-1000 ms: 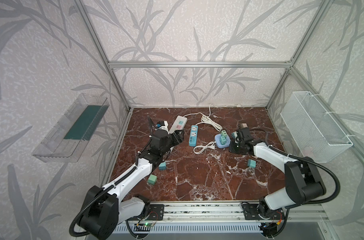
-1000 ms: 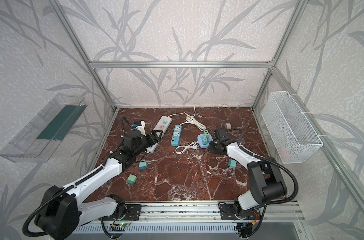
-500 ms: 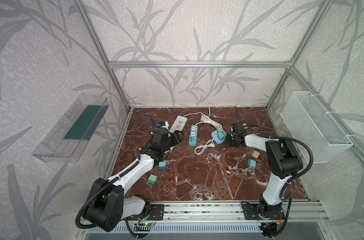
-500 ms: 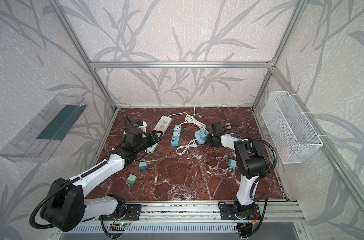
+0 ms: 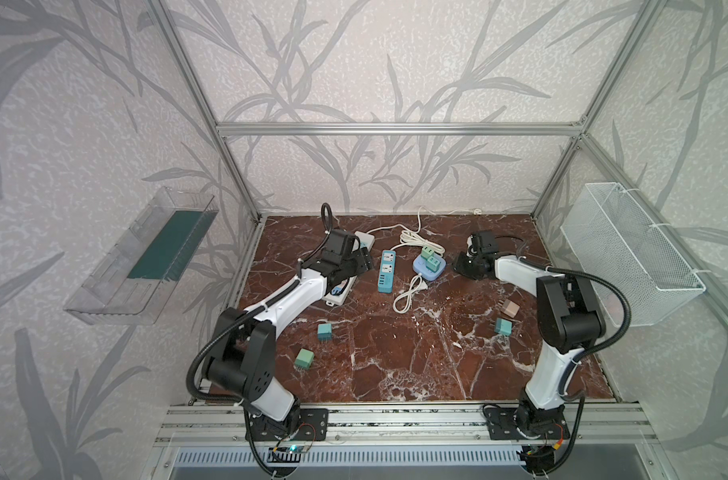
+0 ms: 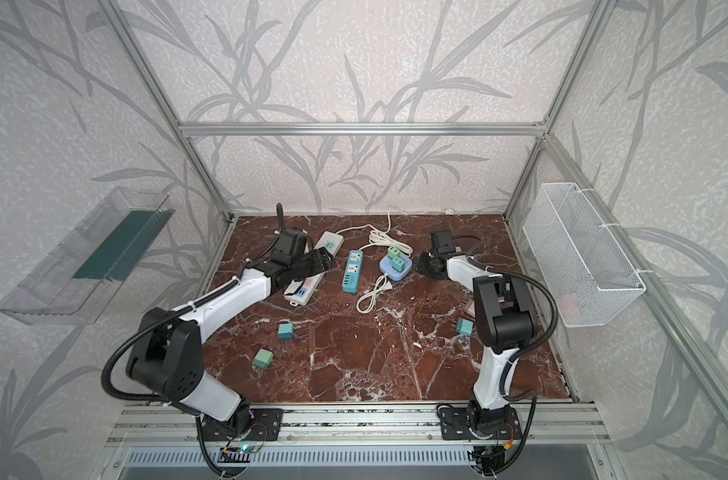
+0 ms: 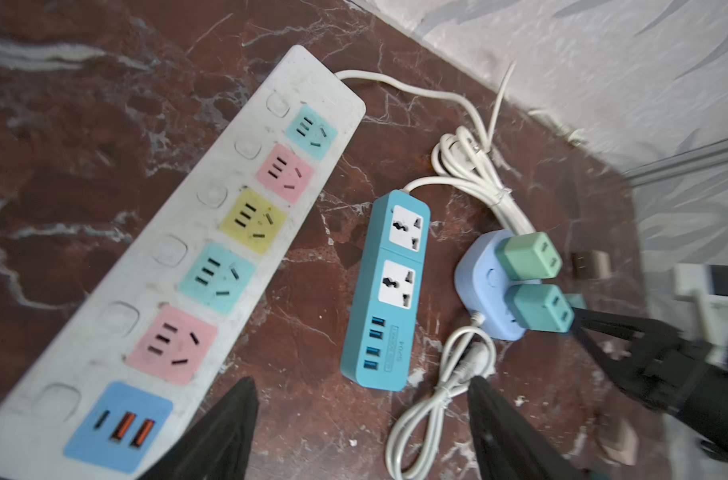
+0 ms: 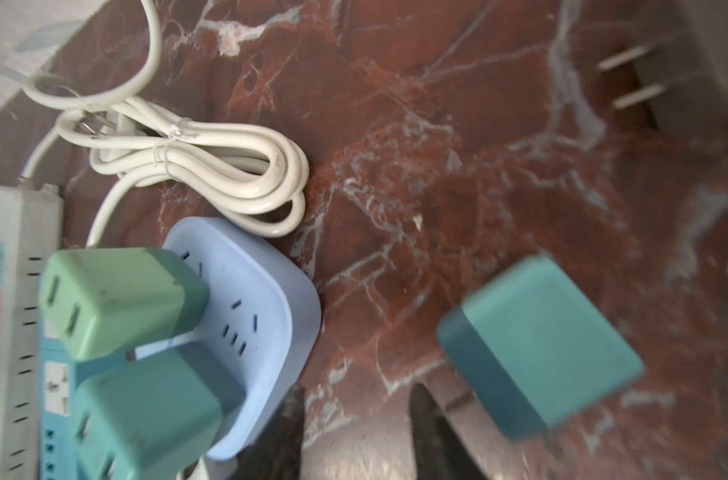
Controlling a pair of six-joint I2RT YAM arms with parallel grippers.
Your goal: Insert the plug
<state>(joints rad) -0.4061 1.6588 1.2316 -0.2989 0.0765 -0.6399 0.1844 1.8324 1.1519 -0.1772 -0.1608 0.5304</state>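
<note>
My right claw spread, empty; my left claw spread too. Boxy two-tone teal plug sits in lavender socket block.

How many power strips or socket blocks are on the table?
3. In a top view, a long white strip lies at the left, a blue strip right of it, a lilac square block right of that. None seems hidden.

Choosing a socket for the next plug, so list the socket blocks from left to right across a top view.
white power strip → blue power strip → lilac socket cube
</note>
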